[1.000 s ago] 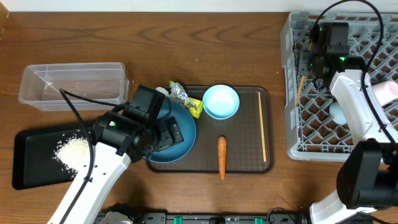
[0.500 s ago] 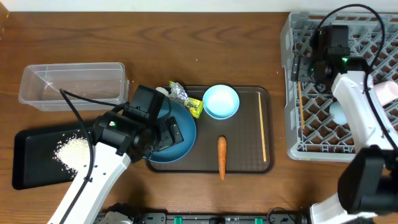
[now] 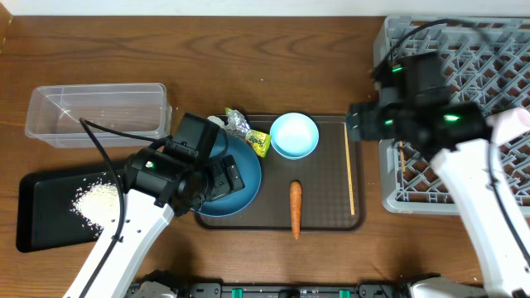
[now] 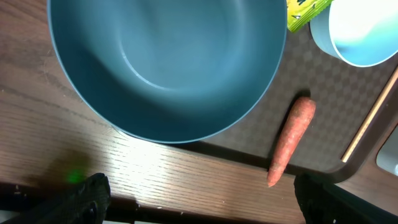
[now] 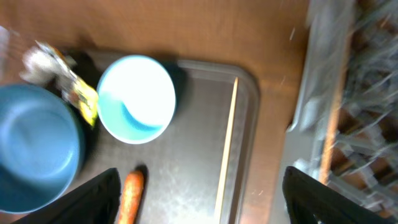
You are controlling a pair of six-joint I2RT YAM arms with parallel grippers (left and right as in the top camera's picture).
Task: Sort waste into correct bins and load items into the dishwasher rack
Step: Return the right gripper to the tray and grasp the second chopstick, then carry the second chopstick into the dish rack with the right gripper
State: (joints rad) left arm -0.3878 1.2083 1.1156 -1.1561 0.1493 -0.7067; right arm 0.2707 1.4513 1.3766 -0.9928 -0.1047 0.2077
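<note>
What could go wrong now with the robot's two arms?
1. The chopstick is thin and lies flat on the tray near its rim, so the open right jaws could slip off it or flick it away.
2. The big bowl seems to hang over the tray's edge; the open left jaws above it might tip it.
3. The snack packet lies at the big bowl's rim, so lifting the bowl could drag it along.

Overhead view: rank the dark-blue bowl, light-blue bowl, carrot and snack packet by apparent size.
1. dark-blue bowl, though the left arm covers part of it.
2. light-blue bowl.
3. carrot and snack packet: close; the carrot is longer, the packet wider, so I won't rank them.
</note>
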